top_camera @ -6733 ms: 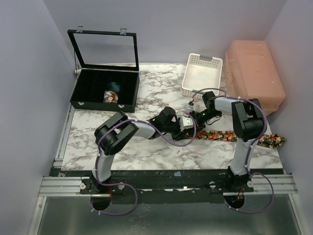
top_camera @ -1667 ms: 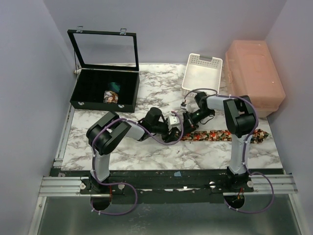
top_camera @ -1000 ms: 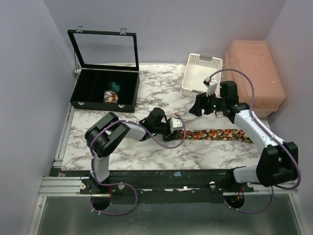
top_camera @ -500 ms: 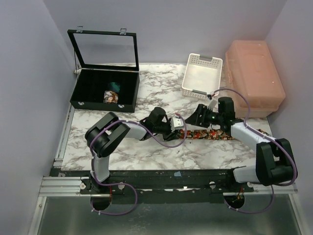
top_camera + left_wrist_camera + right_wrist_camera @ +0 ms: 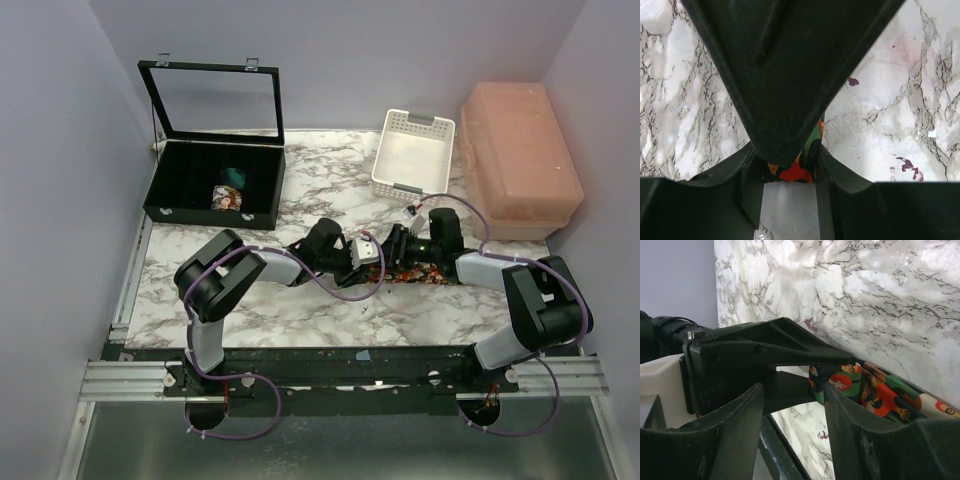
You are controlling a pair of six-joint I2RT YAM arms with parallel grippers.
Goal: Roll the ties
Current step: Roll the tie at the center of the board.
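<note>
Mid-worktop (image 5: 300,300): floral tie (image 5: 425,272), apparently part-rolled, tail flat rightward. Left claw (image 5: 372,262) clamped on its end; right claw (image 5: 395,255) apart, straddling it. Black case (image 5: 170,205): two rolled ties (image 5: 228,197) stowed.

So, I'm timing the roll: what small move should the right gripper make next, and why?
Probably close the right gripper on the tie: its jaws stand open over the fabric, right beside the left gripper, which already pinches the tie's end, so a second grip seems needed to roll.
</note>
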